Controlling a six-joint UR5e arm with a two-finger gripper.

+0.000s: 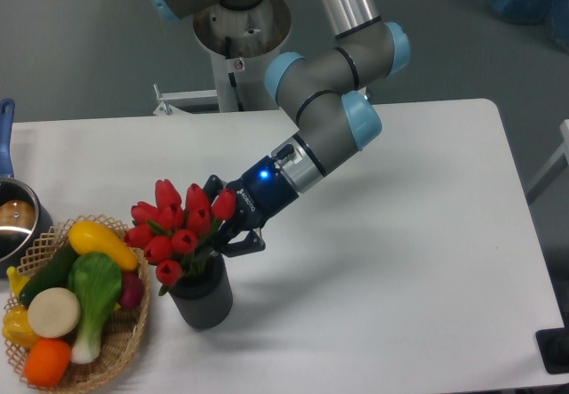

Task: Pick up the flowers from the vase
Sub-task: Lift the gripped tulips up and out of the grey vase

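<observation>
Main risk: the vase (203,298) tips or gets dragged along if the stems bind in its mouth on the lift; it looks small and light, and the bunch is wider than it. Second risk: the grip may catch only a few stems or leaves on the right side, so the bunch could slip or come apart.

Flowers (175,230): bunch of red tulip buds with green leaves, standing in the dark ribbed vase, leaning slightly left. Vase sits near the front edge of the table (400,261), left of centre, just right of the wicker basket (124,345) of toy vegetables. Metal pot (16,221) with blue handle at the left edge.

Gripper (229,225) is at the right side of the bunch, fingers around the stems just below the buds; whether it is clamped on them, cannot tell, buds hide the tips.
</observation>
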